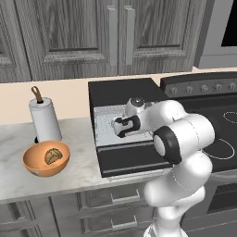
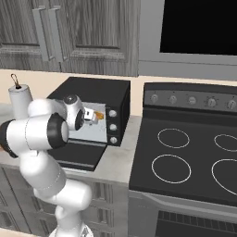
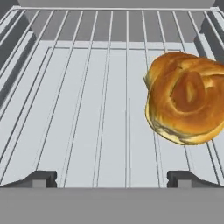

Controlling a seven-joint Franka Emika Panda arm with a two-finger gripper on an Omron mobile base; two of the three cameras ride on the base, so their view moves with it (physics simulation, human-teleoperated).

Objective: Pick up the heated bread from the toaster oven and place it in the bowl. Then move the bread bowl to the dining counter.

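Note:
The black toaster oven [image 1: 121,89] stands on the counter with its door [image 1: 132,159] dropped open. On its wire rack [image 3: 87,87] lies the heated bread [image 3: 186,98], a golden-orange lumpy roll, also seen as a small orange spot [image 2: 98,115]. My gripper [image 3: 113,179] reaches into the oven, open, nothing between its fingertips [image 3: 41,178]. The bread sits ahead of it and off to the right, past the right fingertip. The orange-brown bowl [image 1: 34,167] rests on the counter left of the oven. The dining counter is out of view.
A duller tan bread piece [image 1: 53,156] lies in the bowl. A paper towel roll [image 1: 45,119] stands just behind the bowl. A black stove [image 2: 194,152] with burner rings sits right of the oven. Oven knobs [image 2: 112,126] face front. Cabinets hang above.

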